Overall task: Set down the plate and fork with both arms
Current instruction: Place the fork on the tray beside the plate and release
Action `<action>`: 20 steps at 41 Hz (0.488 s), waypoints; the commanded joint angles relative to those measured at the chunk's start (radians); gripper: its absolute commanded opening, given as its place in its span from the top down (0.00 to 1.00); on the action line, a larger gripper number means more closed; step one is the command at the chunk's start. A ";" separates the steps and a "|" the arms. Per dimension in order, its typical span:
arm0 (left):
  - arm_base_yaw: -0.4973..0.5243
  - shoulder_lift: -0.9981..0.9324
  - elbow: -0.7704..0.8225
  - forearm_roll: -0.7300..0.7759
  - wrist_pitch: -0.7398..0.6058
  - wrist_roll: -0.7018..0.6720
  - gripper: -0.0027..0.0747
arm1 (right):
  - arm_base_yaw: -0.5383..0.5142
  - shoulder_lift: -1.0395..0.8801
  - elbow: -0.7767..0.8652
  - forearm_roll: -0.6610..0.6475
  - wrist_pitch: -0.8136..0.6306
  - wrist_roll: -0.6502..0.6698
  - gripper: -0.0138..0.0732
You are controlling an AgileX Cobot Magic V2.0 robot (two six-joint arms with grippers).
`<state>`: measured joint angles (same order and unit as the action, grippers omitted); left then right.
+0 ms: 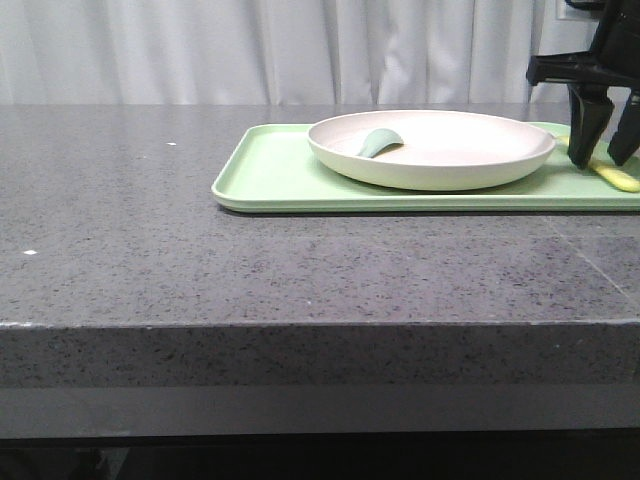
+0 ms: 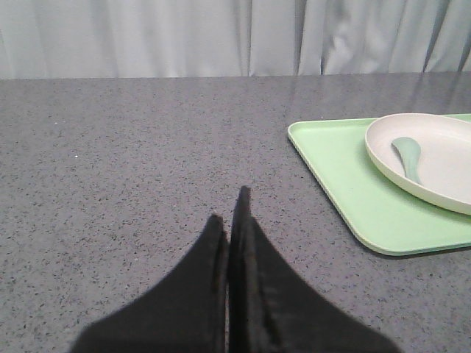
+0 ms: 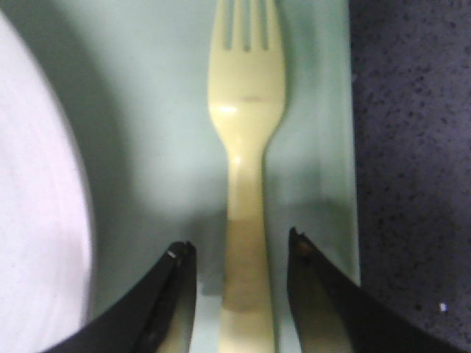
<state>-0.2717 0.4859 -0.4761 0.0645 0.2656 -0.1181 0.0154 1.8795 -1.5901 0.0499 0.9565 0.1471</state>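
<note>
The cream-white plate [image 1: 432,148] sits on the light-green tray [image 1: 280,175] at the table's right; it also shows in the left wrist view [image 2: 434,158] and at the edge of the right wrist view [image 3: 37,213]. The pale-yellow fork [image 1: 615,176] lies flat on the tray, right of the plate. My right gripper [image 1: 603,158] is open and straddles the fork's handle [image 3: 246,220], a finger on each side, not touching it. My left gripper [image 2: 228,213] is shut and empty over bare table, left of the tray.
A grey-green spoon-like utensil [image 1: 378,142] rests inside the plate, also seen in the left wrist view [image 2: 409,156]. The grey speckled table [image 1: 150,230] stretches left of the tray. A white curtain [image 1: 250,50] hangs behind.
</note>
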 commanded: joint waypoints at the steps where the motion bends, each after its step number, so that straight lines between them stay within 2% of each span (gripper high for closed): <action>1: 0.000 0.002 -0.028 0.002 -0.083 -0.001 0.99 | 0.000 -0.114 -0.030 -0.004 -0.028 -0.016 0.42; 8: 0.000 0.002 -0.028 0.002 -0.083 -0.001 0.99 | 0.000 -0.228 -0.030 -0.004 -0.022 -0.021 0.43; 10: 0.000 0.002 -0.028 0.002 -0.083 -0.001 0.99 | 0.000 -0.259 -0.030 -0.004 -0.017 -0.021 0.47; 13: 0.000 0.002 -0.028 0.002 -0.083 -0.001 0.99 | 0.000 -0.299 -0.030 -0.004 0.000 -0.025 0.57; 19: 0.000 0.002 -0.028 0.002 -0.083 -0.001 0.99 | 0.000 -0.390 0.031 -0.004 0.009 -0.050 0.85; 20: 0.000 0.002 -0.028 0.002 -0.083 -0.001 0.99 | 0.000 -0.407 0.043 -0.004 0.003 -0.052 0.87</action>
<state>-0.2717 0.4859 -0.4761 0.0645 0.2656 -0.1181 0.0154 1.5631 -1.5593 0.0499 0.9958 0.1163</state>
